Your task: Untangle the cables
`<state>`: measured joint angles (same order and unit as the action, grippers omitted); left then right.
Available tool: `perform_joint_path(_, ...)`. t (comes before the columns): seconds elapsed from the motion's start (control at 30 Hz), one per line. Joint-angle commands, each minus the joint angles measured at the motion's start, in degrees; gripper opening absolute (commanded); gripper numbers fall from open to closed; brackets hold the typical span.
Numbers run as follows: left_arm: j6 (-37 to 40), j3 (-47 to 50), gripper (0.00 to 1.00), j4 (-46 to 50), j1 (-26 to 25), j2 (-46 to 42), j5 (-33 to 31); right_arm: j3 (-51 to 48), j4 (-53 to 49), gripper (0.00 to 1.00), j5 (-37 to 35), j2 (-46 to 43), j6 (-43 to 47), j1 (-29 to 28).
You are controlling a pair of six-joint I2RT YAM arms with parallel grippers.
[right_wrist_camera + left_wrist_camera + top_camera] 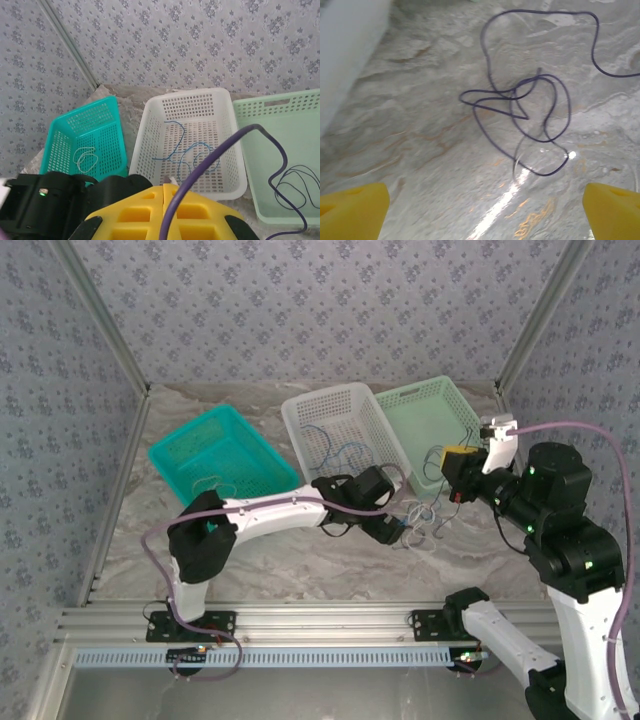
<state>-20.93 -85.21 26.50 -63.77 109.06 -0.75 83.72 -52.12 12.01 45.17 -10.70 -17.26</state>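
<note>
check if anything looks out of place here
One dark cable lies in knotted loops on the table before the white basket, under the open left gripper. The shut right gripper pinches a purple cable that arcs away. Nothing looks spilled or damaged.

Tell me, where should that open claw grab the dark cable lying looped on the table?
Probably the single strand of the dark cable leading away from the knot, above where its loops cross. It lies alone and flat on the table, so fingers coming straight down, one each side, would pinch one strand rather than the overlapping loops. The left gripper hangs open close by.
</note>
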Motion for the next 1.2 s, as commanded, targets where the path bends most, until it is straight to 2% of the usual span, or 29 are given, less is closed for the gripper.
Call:
perform_joint_path(0.0,-0.7,-3.4,0.99,9.0,-0.3,-3.1,-11.2,0.2,1.8,0.0,1.4,-1.6,-0.8,0.3)
perform_joint_path(0.23,-0.8,-3.6,1.0,17.0,-0.2,-5.4,-24.1,-1.0,1.6,0.0,2.2,-1.3,-1.0,0.3)
perform_joint_path(0.4,0.9,1.2,0.99,13.4,-0.2,-11.4,-26.7,-1.4,1.4,0.0,2.5,-1.0,-0.8,0.5)
perform_joint_path(0.53,5.8,8.2,0.99,1.1,-0.3,-19.5,-22.5,-2.4,1.5,0.0,2.2,-0.6,-1.1,0.6)
perform_joint_path(0.63,7.2,11.6,1.0,-7.3,-0.3,-24.9,-17.6,-3.7,2.5,0.0,-0.9,-0.3,-2.6,0.7)
perform_joint_path(0.77,7.6,14.7,0.99,-19.0,-0.3,-29.0,-4.4,-5.9,5.0,0.0,-2.3,-0.2,-4.2,0.7)
perform_joint_path(1.03,6.3,15.4,0.99,-34.1,-0.4,-27.5,9.0,-8.5,7.5,0.0,-2.9,-0.3,-6.9,0.6)
perform_joint_path(1.17,7.3,12.1,0.99,-35.3,-1.2,-23.6,11.6,-8.7,8.3,0.0,-3.0,-0.5,-7.7,0.5)
